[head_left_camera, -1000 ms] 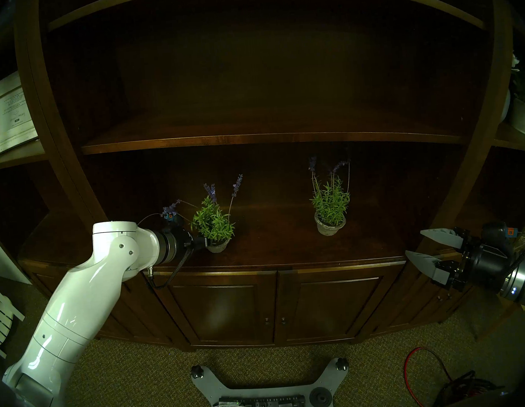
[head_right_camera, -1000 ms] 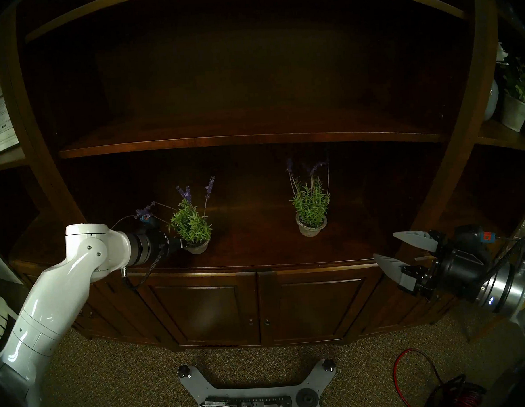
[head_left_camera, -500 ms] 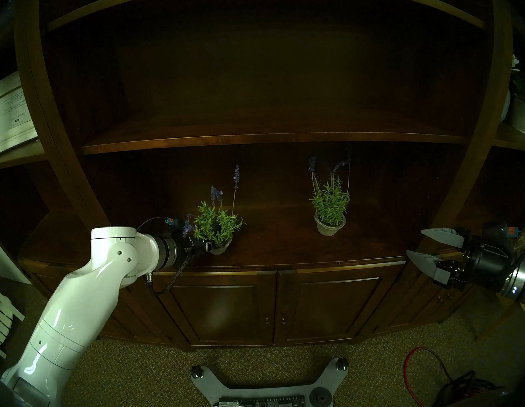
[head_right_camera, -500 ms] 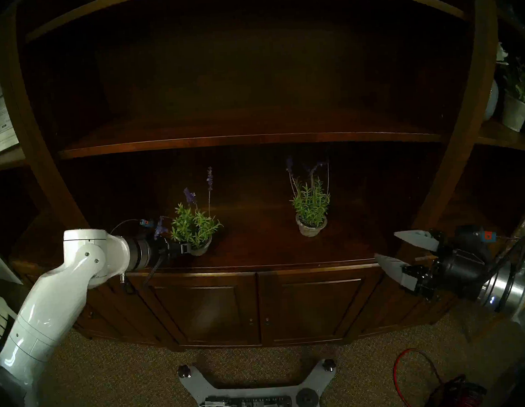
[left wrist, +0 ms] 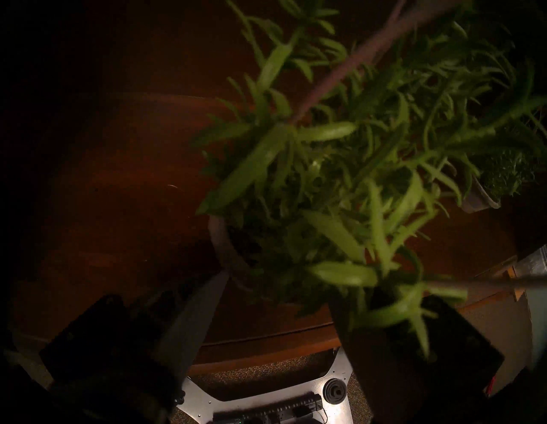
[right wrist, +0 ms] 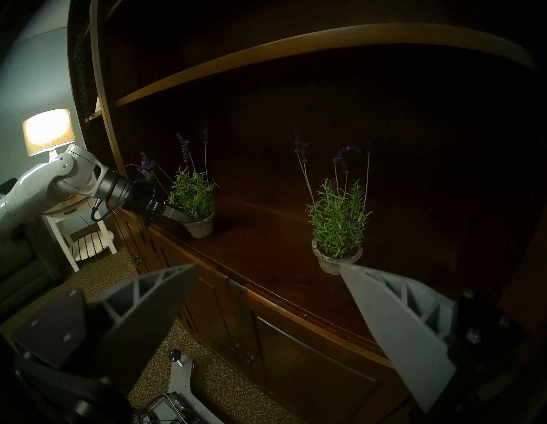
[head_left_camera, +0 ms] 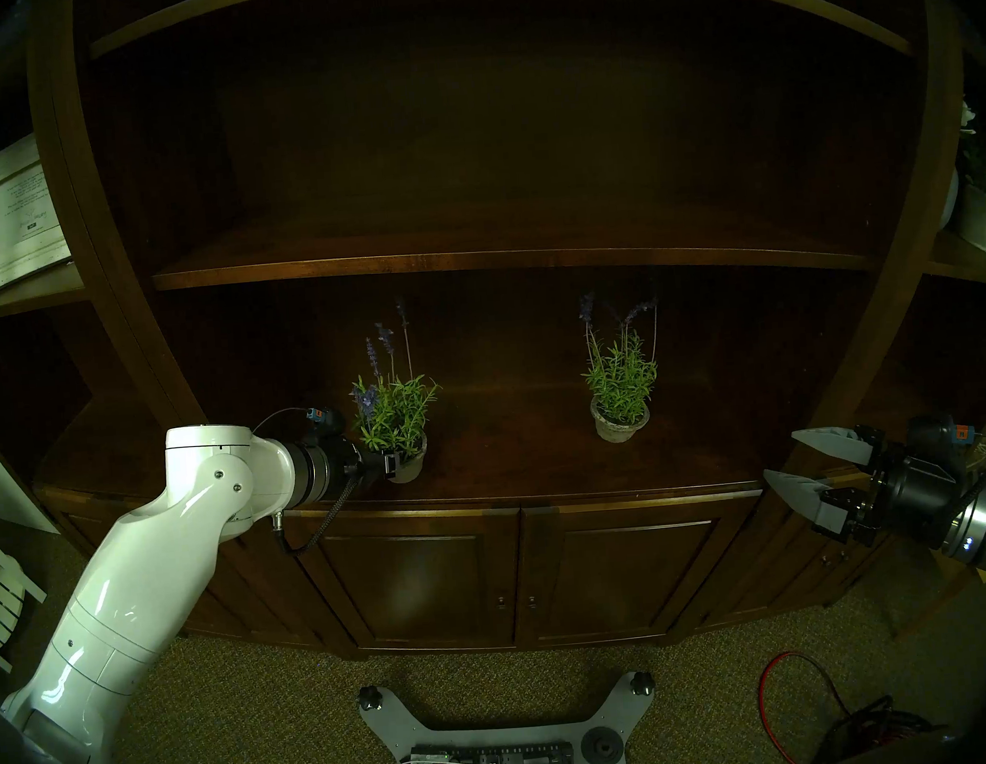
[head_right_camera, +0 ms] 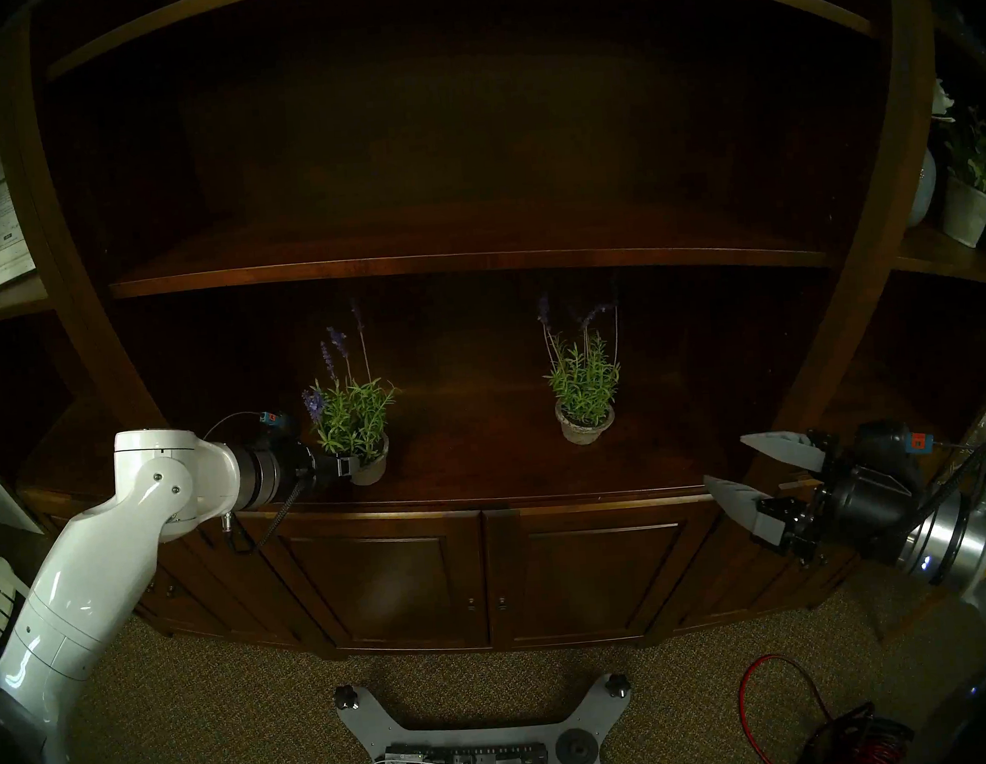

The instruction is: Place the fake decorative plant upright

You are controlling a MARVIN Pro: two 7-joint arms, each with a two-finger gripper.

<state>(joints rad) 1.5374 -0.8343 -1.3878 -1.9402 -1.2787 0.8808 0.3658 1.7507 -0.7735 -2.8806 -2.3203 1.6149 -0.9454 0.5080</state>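
- My fake lavender plant [head_left_camera: 394, 414] is standing upright on the cabinet top [head_left_camera: 514, 470]. Its long axis is running straight up, with the purple flower spikes pointing at the shelf above.
- Its grey pot [head_left_camera: 409, 466] is sitting flat on its base, near the front edge of the cabinet top and toward the left end.
- My left gripper [head_left_camera: 391, 465] is reaching in low from the left-front side and angling down at the pot.
- The jaws on that one are sitting parted, not squeezing anything. In the left wrist view I'm seeing the cabinet's front edge and the carpet through the gap.
- The pot is sitting just past my fingers [left wrist: 195, 319]. One tip is right at the rim, and I honestly can't tell if it's touching. The other finger is hiding under the leaves.
- The foliage is spilling over that wrist camera, blurry and filling most of the view.
- My right gripper [head_left_camera: 787, 463] is hanging off the right end of the cabinet with its jaws wide and nothing in them, well apart from everything.
- A second lavender plant [head_left_camera: 619, 381] is standing upright too, well off to the right of mine.
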